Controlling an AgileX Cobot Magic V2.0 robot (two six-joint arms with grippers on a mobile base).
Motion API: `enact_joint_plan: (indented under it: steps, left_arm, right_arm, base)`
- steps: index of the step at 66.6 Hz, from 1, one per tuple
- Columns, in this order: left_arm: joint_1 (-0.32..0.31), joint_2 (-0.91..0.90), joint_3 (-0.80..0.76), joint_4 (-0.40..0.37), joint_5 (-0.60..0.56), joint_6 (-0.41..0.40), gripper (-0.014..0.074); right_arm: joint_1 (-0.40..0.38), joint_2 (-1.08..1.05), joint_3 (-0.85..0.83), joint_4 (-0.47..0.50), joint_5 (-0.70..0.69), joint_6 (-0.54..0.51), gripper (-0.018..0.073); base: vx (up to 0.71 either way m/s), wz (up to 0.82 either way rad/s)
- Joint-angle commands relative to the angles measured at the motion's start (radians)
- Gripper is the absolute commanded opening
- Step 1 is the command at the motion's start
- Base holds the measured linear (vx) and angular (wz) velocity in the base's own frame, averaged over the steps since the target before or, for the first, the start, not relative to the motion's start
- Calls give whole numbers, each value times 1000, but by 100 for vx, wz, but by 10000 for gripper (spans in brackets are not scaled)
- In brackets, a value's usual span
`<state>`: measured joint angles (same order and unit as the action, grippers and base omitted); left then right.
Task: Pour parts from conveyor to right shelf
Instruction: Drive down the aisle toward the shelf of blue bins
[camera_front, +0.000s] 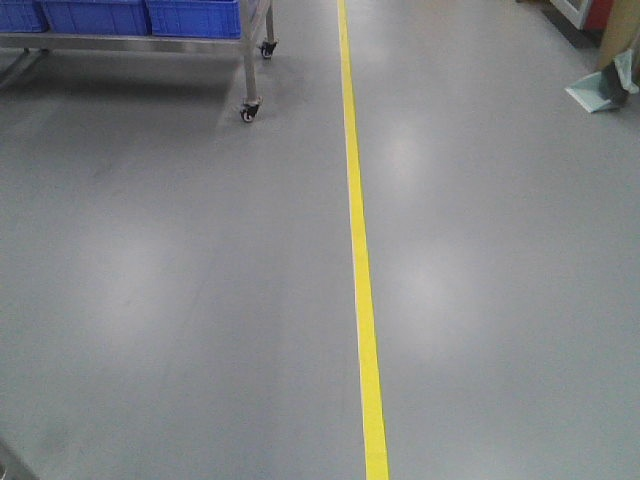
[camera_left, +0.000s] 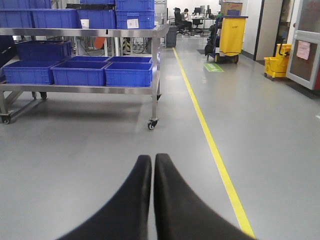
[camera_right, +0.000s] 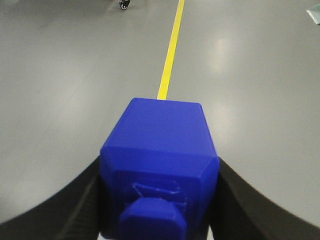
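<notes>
The part (camera_right: 159, 145) looks like a hard, smooth, deep blue block, maybe a bit slippery, so its flat sides are the best place to squeeze. The right gripper (camera_right: 159, 172) squeezes it there, tipped down over the floor (camera_right: 65, 75). The left gripper (camera_left: 152, 167) is pinched together on nothing and points level down the aisle, well apart.
</notes>
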<state>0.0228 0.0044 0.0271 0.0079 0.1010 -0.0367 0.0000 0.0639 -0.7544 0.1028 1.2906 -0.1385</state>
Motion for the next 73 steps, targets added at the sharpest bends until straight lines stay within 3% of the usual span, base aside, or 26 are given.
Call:
enact_joint_plan:
  steps: [1, 51, 73]
  left_arm:
    - [-6, 19, -20, -8, -79, -8, -6]
    - [-6, 19, -20, -8, -79, -8, -6]
    - [-6, 19, -20, -8, -79, -8, -6]
  right_arm:
    - [-3, 21, -23, -1, -4, -9, -5]
    - [-3, 21, -23, 0, -5, -9, -5]
    - [-3, 21, -23, 0, -4, -9, -5]
  base:
    - [83, 8]
    - [77, 8]
    - [64, 38]
